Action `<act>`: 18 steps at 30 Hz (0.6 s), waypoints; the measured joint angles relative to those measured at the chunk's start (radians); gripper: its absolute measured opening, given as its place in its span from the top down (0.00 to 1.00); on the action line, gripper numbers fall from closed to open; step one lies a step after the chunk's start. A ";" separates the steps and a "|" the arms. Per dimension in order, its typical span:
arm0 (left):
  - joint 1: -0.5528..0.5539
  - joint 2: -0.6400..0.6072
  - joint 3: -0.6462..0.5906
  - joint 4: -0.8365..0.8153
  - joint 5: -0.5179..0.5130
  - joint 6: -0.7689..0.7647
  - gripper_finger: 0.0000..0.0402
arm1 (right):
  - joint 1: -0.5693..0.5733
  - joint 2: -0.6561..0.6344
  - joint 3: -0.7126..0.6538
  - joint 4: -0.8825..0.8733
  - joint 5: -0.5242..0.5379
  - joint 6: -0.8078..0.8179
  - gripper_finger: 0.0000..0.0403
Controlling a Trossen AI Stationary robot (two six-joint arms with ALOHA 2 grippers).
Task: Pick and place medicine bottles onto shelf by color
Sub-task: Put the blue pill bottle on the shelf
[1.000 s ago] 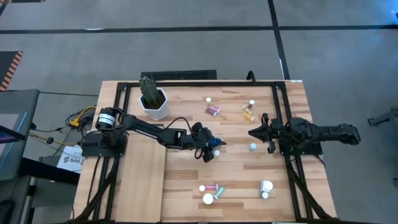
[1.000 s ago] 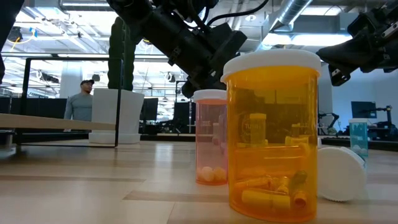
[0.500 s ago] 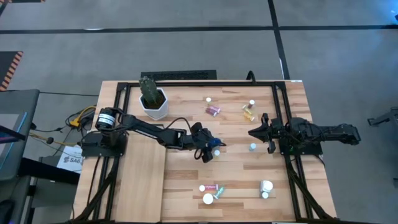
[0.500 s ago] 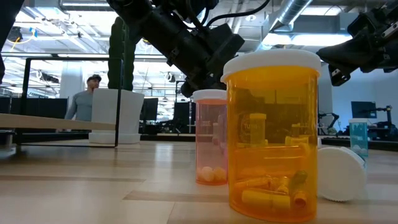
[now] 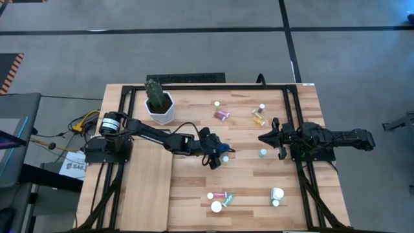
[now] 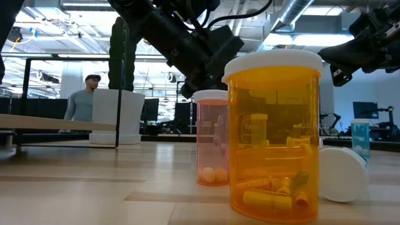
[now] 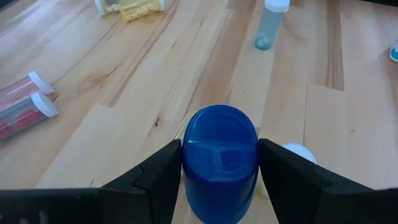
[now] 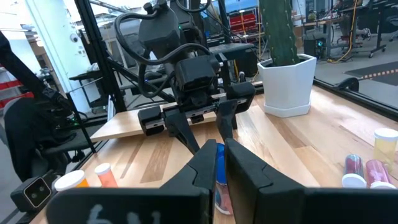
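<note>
Near the table's front edge stand an amber bottle (image 6: 273, 134) and a pink one (image 6: 211, 137), well clear of the arms. At mid-table the left gripper (image 5: 217, 154) clamps a blue bottle (image 7: 219, 158), its long axis pointing ahead between the fingers. The pale shelf (image 5: 150, 188) lies to its left with bare board to move over, while farther right the right gripper (image 5: 267, 138) waits closed and empty.

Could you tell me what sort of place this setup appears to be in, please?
Most likely a robotics lab or workshop, not a pharmacy. Two framed arms are mounted on a plank table, the low view shows exposed ceiling ducts and monitors behind, and a person stands beyond the table.
</note>
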 joint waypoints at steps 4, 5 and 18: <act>0.000 -0.001 0.000 -0.018 0.011 -0.017 0.52 | 0.000 0.000 0.000 0.000 0.000 0.000 0.86; 0.000 -0.001 0.000 -0.020 0.011 -0.018 0.52 | 0.000 0.000 0.000 0.000 0.000 0.000 0.86; 0.000 -0.001 0.000 -0.023 0.001 -0.025 0.59 | 0.000 0.000 0.000 0.000 0.000 0.000 0.86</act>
